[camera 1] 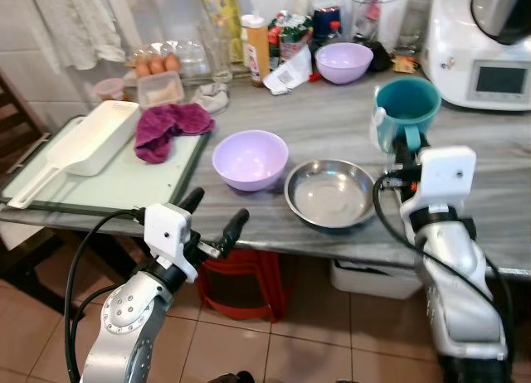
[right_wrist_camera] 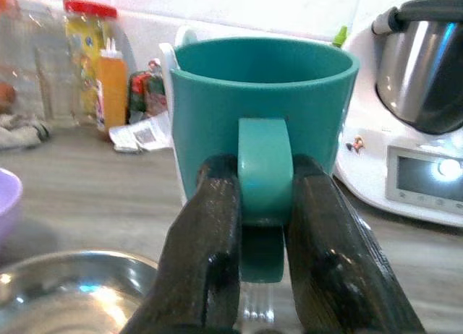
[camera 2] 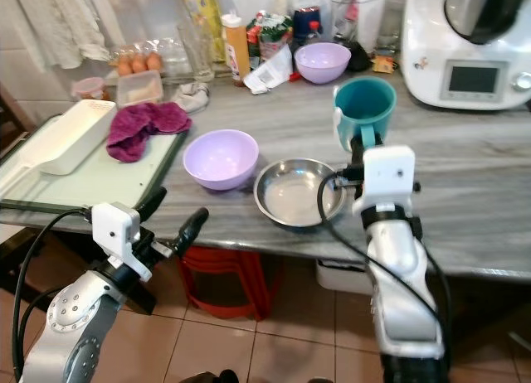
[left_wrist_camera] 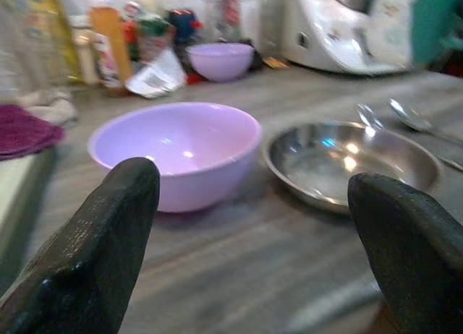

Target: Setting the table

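Note:
My right gripper (right_wrist_camera: 264, 197) is shut on the handle of a teal mug (camera 1: 406, 107), which it holds upright above the grey counter (camera 1: 332, 126), just right of a steel bowl (camera 1: 330, 192). A lilac bowl (camera 1: 250, 158) stands left of the steel bowl. My left gripper (camera 1: 214, 215) is open at the counter's front edge, in front of the lilac bowl (left_wrist_camera: 176, 150), with nothing between its fingers (left_wrist_camera: 101, 240). A spoon and a fork lie right of the steel bowl (left_wrist_camera: 354, 157).
A green board (camera 1: 108, 180) at the left carries a white scoop tray (camera 1: 91, 138) and a purple cloth (camera 1: 166, 126). A second lilac bowl (camera 1: 343, 61), bottles, eggs and jars line the back. A white appliance (camera 1: 481, 43) stands back right. A red stool (camera 1: 245, 288) is under the counter.

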You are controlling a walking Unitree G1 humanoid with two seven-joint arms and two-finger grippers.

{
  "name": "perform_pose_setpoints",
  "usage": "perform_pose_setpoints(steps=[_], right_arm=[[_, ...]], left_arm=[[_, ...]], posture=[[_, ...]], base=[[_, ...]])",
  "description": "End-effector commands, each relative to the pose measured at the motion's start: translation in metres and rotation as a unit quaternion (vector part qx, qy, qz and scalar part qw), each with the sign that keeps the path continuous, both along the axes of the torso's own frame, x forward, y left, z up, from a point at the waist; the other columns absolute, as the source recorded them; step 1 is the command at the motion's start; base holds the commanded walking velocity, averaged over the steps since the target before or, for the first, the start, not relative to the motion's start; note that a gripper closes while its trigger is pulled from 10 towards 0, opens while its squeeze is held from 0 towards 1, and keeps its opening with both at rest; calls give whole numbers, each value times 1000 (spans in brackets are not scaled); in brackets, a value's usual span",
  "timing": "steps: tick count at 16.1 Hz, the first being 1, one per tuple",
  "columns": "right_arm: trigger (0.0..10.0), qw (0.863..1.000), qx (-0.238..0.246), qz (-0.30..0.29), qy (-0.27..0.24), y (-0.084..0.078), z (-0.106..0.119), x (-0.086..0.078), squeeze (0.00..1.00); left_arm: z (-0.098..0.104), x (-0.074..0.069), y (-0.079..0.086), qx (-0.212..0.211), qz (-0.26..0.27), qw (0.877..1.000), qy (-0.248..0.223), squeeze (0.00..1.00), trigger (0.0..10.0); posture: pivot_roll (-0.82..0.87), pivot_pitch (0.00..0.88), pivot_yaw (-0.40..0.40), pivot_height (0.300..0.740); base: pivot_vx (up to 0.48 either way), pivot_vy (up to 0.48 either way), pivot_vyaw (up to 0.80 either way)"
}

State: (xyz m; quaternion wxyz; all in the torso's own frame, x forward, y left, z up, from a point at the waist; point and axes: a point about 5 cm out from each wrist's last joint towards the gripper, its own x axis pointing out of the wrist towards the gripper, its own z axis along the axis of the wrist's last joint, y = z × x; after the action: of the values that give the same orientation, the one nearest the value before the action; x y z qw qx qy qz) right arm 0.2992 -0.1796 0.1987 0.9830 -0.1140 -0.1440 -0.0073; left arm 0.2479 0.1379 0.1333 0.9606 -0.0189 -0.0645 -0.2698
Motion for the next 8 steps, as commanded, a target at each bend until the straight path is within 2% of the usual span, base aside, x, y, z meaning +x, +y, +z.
perform_pose_setpoints(steps=[1, 8], right_arm=[[10000, 1000, 8, 7, 7, -4, 4, 6, 0], [10000, 999, 17, 47, 21, -9, 23, 48, 0]], left_arm=[[0, -2, 4, 13, -1, 1000, 2, 0, 10000], [0, -2, 2, 1, -19, 1000, 11, 0, 10000]], posture=[[-186, 124, 89, 740], [-167, 168, 82, 740]], base=[[0, 0, 0], [0, 0, 0]])
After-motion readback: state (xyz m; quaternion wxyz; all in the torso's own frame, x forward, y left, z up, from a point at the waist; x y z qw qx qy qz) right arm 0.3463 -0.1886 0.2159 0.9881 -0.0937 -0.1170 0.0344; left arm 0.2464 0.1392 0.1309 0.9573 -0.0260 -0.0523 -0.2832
